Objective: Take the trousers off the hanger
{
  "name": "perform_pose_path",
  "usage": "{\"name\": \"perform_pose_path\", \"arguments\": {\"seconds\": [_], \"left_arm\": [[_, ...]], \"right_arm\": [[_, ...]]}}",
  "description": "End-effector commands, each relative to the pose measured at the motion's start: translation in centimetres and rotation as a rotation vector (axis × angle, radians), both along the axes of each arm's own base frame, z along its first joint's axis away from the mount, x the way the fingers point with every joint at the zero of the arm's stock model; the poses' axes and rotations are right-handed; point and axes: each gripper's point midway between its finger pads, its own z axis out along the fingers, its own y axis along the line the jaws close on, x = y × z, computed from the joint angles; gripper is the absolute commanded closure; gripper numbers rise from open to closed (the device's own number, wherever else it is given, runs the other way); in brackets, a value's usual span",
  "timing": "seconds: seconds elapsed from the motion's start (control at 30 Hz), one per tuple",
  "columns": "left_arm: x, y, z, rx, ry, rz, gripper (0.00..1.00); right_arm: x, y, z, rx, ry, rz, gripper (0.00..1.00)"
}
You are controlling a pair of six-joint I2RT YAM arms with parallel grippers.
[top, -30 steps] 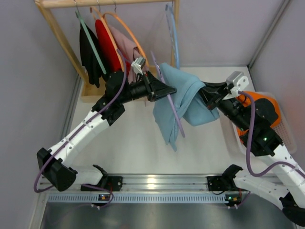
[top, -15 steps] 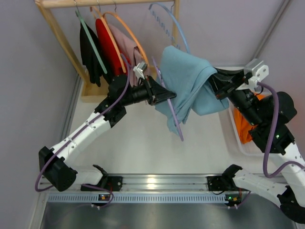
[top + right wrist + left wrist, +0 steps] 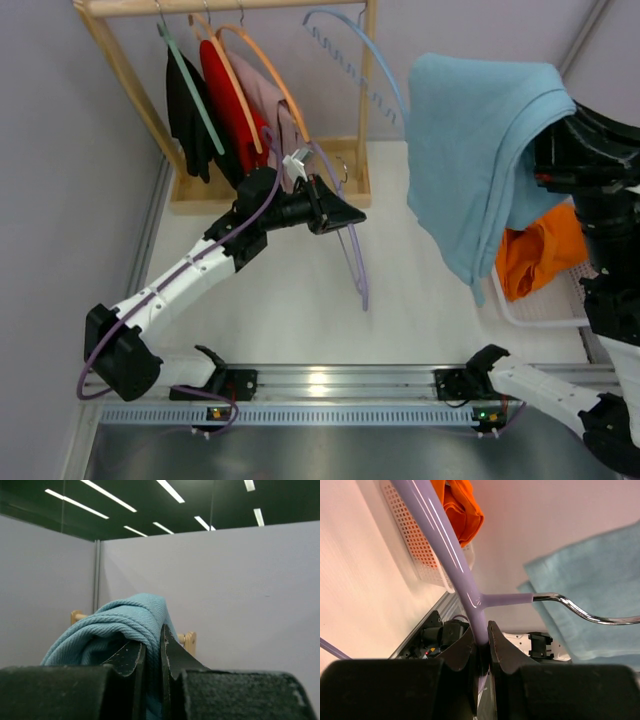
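The light blue trousers (image 3: 480,150) hang in the air at the right, free of the hanger. My right gripper (image 3: 161,636) is shut on a fold of them (image 3: 125,625) and held high; in the top view the cloth hides its fingertips. The lavender hanger (image 3: 352,255) is bare and held over the middle of the table. My left gripper (image 3: 345,212) is shut on one of its arms, just beside the neck. The trousers also show in the left wrist view (image 3: 600,580), beyond the hook.
A wooden rack (image 3: 130,80) at the back left holds black, red and pink garments on hangers. An empty pale blue hanger (image 3: 360,50) hangs at its right end. A white basket (image 3: 530,310) with orange cloth (image 3: 540,255) stands at the right.
My right gripper has lifted the trousers up and to the right, off the hanger. The hanger is now bare in my left gripper, which has hardly moved.
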Motion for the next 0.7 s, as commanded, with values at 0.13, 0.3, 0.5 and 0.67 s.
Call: {"name": "perform_pose_path", "arguments": {"seconds": [0.13,0.3,0.5,0.67], "left_arm": [[-0.7,0.6,2.8,-0.045,-0.12,-0.01,1.0],[-1.0,0.8,3.4,-0.047,-0.162,-0.021,1.0],[-1.5,0.7,3.4,-0.047,-0.167,-0.035,1.0],[-1.9,0.7,3.8,-0.053,-0.181,-0.046,1.0]], "right_arm": [[-6.8,-7.3,6.7,0.213,-0.241,-0.129,1.0],[-7.3,-11.3,4.5,0.253,-0.166,-0.327,1.0],[-8.9,-16.8,0.2,0.287,-0.043,-0.672,1.0],[-10.5,-20.8,-4.8,0.278,0.089,-0.988,1.0]]}}
